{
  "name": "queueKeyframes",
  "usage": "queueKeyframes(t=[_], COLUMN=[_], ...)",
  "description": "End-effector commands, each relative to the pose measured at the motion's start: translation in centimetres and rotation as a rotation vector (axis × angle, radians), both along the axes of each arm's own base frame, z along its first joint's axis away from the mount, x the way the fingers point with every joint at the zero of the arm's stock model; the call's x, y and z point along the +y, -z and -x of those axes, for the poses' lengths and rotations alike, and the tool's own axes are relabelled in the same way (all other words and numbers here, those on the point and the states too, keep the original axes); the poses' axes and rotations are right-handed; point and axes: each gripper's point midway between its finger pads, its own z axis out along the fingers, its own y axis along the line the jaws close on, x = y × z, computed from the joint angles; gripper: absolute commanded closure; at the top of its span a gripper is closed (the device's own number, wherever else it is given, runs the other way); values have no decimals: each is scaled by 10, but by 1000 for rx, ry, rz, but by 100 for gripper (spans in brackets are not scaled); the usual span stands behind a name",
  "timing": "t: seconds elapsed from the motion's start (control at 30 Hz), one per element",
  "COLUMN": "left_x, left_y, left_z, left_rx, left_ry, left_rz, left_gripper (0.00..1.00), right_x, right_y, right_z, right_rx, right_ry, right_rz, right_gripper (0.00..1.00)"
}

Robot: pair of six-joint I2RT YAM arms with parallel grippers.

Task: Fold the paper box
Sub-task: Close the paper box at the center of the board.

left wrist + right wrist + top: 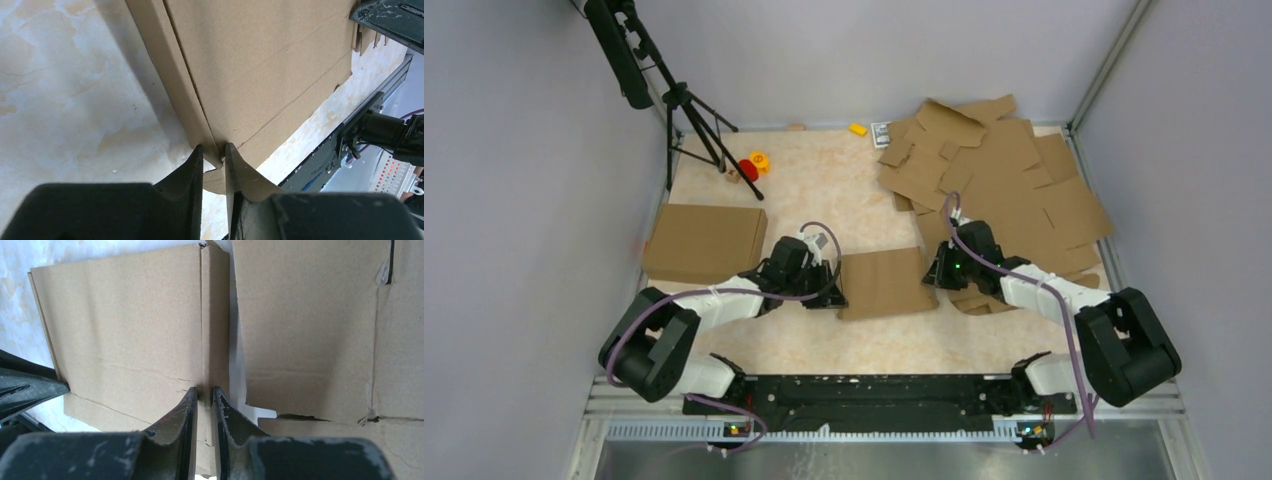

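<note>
The paper box [884,283] is a brown cardboard blank folded into a shallow box, lying on the table between my two arms. My left gripper [832,290] is shut on the box's left side wall near its front corner, seen close in the left wrist view [214,152]. My right gripper [934,272] is shut on the box's right side wall, seen in the right wrist view [205,392]. The box top [125,330] lies flat and closed. Both walls are pinched between the fingers.
A pile of flat cardboard blanks [1004,190] lies at the back right, reaching under my right arm. A folded box [704,243] sits at the left. A tripod [694,120] stands back left, with small red and yellow objects [752,165] by it.
</note>
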Motion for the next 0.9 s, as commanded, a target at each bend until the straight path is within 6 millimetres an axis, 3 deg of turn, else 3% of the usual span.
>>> queueKeyframes(t=[0.0, 0.13, 0.27, 0.4, 0.53, 0.73, 0.77, 0.8, 0.87], left_x=[-3, 1, 10, 19, 27, 26, 26, 26, 25], left_y=[7, 6, -5, -24, -38, -52, -65, -55, -55], left_z=[-5, -8, -13, -24, -35, -50, -53, -55, -61], left_rx=[-43, -46, -68, -94, -122, -143, -183, -153, -147], left_ry=[34, 35, 12, -27, -49, -72, -80, -82, -85], left_rz=[-14, -64, -101, -76, -59, -3, 20, 9, 8], left_gripper=[82, 84, 63, 50, 46, 43, 42, 42, 43], right_x=[17, 19, 12, 10, 12, 23, 24, 26, 27], right_y=[11, 8, 1, -11, -26, -45, -47, -49, -53], right_z=[15, 12, 5, -4, -16, -28, -30, -33, -40], right_rx=[34, 16, -20, -47, -54, -80, -83, -90, -105], right_ry=[-81, -91, -75, -73, -78, -101, -99, -98, -91], right_rz=[-8, 50, 92, 71, -12, -80, -88, -92, -97], right_gripper=[94, 96, 87, 76, 63, 58, 57, 56, 53])
